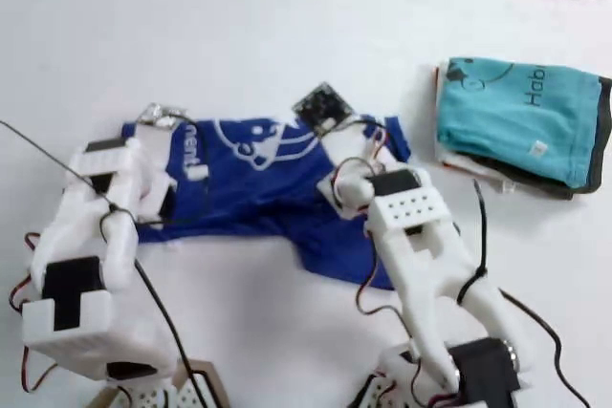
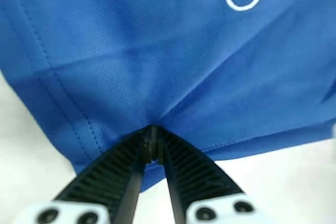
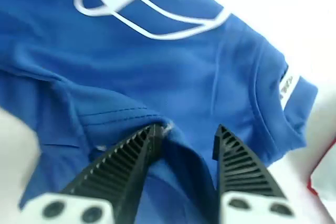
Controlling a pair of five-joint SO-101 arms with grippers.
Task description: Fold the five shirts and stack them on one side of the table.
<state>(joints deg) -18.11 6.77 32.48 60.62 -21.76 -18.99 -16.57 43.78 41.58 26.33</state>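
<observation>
The left gripper (image 2: pixel 151 141) is pinching the soft, limp shirt (image 1: pixel 251 188) at its edge while the right gripper (image 3: pixel 189 132), jaws spread, is straddling a stitched fold, not yet a firm hold.

The counter (image 1: pixel 287 35) is lit brightly and evenly from overhead, and its white surface is washed nearly featureless. Only faint, soft-edged shadows are cast along the near edge of the blue shirt (image 1: pixel 249 188). In the right wrist view the counter beyond the shirt is bleached by glare, while the folds are gently shaded.
</observation>
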